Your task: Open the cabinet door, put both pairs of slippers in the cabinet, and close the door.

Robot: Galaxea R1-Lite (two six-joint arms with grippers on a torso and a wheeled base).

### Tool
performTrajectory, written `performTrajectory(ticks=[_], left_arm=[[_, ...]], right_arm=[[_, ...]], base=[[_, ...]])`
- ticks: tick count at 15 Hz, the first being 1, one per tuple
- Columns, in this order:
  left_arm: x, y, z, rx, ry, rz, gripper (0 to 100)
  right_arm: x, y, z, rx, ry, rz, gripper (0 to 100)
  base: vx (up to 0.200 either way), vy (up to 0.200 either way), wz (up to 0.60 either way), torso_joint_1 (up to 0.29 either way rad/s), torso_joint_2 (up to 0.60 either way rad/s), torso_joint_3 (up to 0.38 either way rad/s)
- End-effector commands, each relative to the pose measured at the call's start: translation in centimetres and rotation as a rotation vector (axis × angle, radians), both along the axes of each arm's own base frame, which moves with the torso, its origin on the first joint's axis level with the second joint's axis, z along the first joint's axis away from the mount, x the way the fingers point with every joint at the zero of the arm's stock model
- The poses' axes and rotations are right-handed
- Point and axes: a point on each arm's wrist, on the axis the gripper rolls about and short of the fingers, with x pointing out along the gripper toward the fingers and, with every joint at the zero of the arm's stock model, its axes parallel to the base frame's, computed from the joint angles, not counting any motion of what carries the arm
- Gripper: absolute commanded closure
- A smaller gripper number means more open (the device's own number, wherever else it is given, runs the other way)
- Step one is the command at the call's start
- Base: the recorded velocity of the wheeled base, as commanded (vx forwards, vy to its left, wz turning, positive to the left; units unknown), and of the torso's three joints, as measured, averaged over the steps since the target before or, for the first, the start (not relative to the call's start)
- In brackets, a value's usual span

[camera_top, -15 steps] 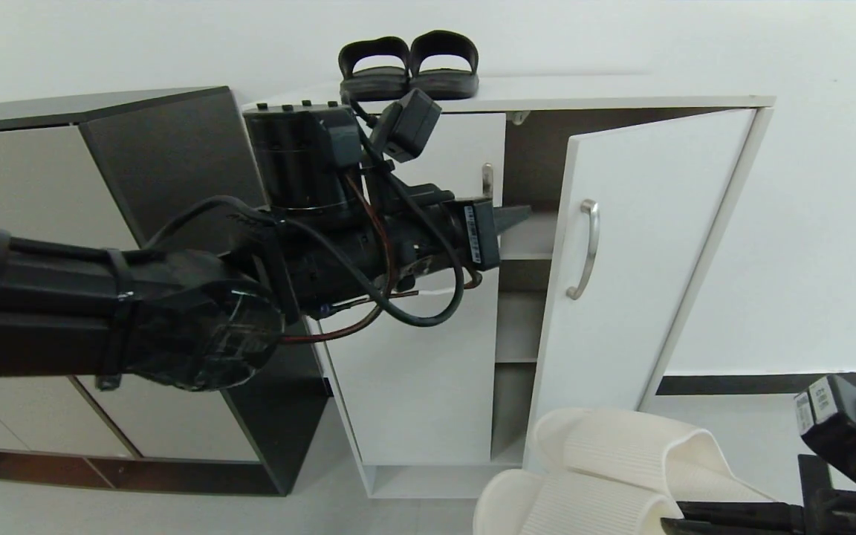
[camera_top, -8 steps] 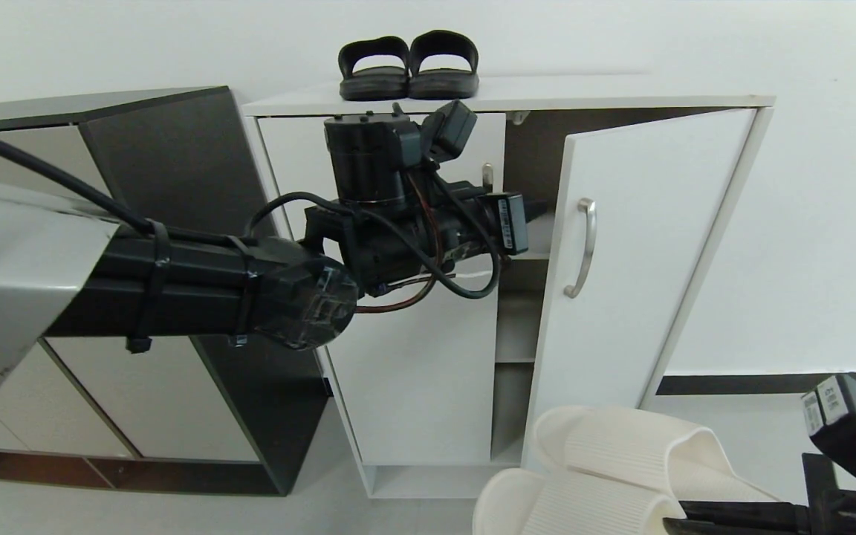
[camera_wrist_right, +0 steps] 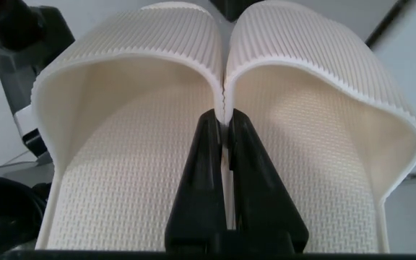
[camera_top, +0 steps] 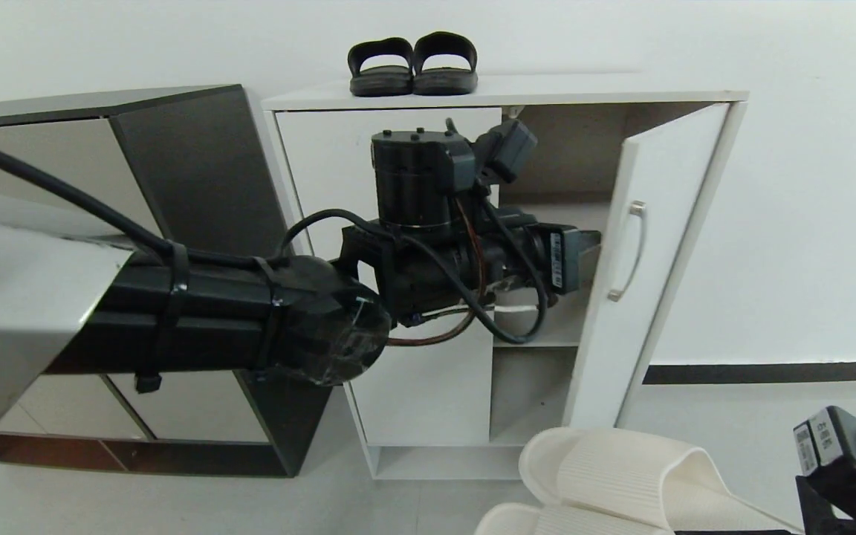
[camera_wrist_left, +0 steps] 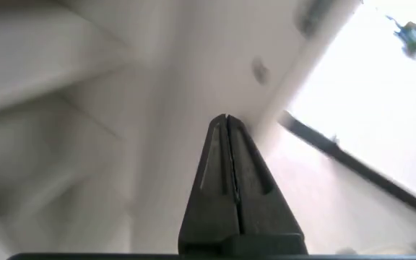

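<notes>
We judged door-opening nearly done: the left gripper (camera_top: 588,245), fingers pressed together, sat just behind the flat white cabinet door (camera_top: 666,223), swung out at 3 o'clock. The right gripper (camera_wrist_right: 224,123) pinched the ribbed white slippers (camera_wrist_right: 136,144) at 5 o'clock, which next needed a shelf (camera_top: 536,333). Smooth black slippers (camera_top: 413,63) sat atop the cabinet (camera_top: 547,89) at 12 o'clock.

Two black slippers (camera_top: 413,65), two white slippers (camera_top: 606,468), one white cabinet (camera_top: 547,89), probably one dark cabinet (camera_top: 190,171).

left arm (camera_top: 235,319) extended forward | left gripper (camera_wrist_left: 227,128) pressed together | right gripper (camera_wrist_right: 227,123) clamping white slippers (camera_wrist_right: 121,166)
</notes>
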Motion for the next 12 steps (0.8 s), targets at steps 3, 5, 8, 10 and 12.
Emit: performTrajectory(ticks=[3,5,8,10,12], left_arm=[[-5.4,-1.5,1.3,-0.009,-0.043,-0.130,100],[-4.8,-1.5,1.3,-0.034,-0.064,-0.115,100],[-2.8,1.1,1.7,-0.039,-0.071,0.022,100],[-4.4,5.4,3.0,-0.037,-0.106,0.148,100],[-9.1,12.1,4.7,-0.018,-0.112,0.339,100]], right_arm=[[-0.1,0.2,-0.2,-0.006,0.007,0.012,100],[0.0,0.2,-0.1,-0.001,0.005,0.011,100],[0.2,0.3,-0.2,0.005,0.004,0.000,100],[0.8,0.5,-0.3,0.009,-0.001,-0.025,100],[1.9,0.7,0.2,0.033,-0.026,-0.082,100]], base=[[-0.200,0.000,0.00,0.005,0.00,0.002],[-0.200,0.000,0.00,-0.005,0.00,0.002],[0.000,0.000,0.00,0.000,0.00,0.000],[0.000,0.000,0.00,0.000,0.00,0.000],[0.000,0.000,0.00,0.000,0.00,0.000]])
